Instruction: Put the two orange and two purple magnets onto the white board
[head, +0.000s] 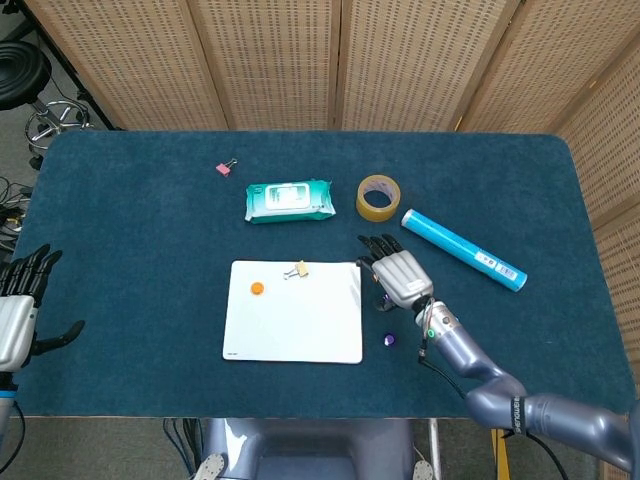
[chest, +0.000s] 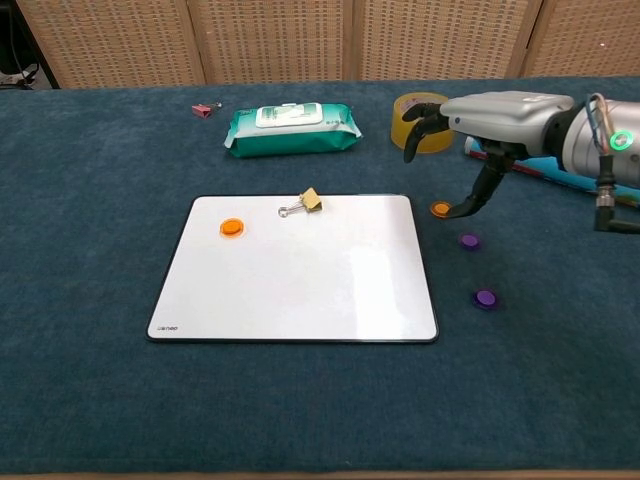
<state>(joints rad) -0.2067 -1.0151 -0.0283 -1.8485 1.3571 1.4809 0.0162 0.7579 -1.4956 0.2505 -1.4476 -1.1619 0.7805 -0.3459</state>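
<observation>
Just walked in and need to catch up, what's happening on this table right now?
The right hand hovers open over the orange magnet beside the whiteboard, holding nothing. One orange magnet already sits on the board; two purple magnets lie on the cloth. The left hand waits open at the table edge.

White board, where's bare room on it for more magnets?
The white board is bare across its middle and near half. Its far edge is busier: an orange magnet far-left, a binder clip mid-edge.
</observation>
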